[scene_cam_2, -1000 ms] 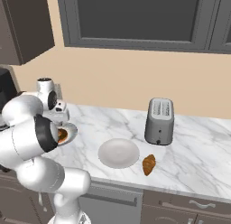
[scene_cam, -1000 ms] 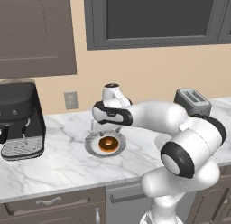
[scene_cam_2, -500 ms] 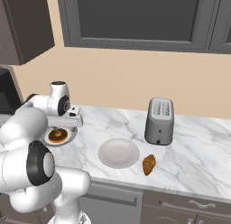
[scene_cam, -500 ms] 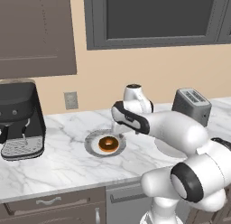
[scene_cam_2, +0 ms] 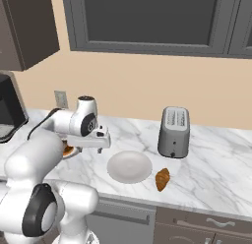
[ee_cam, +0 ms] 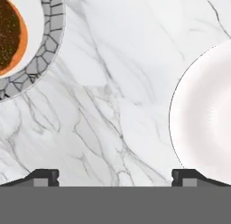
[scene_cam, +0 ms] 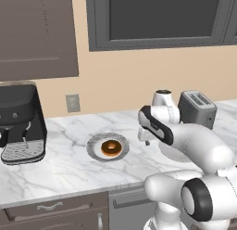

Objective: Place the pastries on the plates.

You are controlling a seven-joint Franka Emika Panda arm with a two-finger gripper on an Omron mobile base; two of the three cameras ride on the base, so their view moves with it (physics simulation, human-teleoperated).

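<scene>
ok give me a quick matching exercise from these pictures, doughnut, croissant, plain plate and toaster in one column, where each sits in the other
Things:
1. doughnut
2. croissant
3. plain white plate
4. toaster

Places:
A. bare, nothing on it, between patterned plate and croissant
B. standing near the back wall
C. lying directly on the marble counter
D. on the grey-rimmed plate

Pairs: 1-D, 2-C, 3-A, 4-B
</scene>
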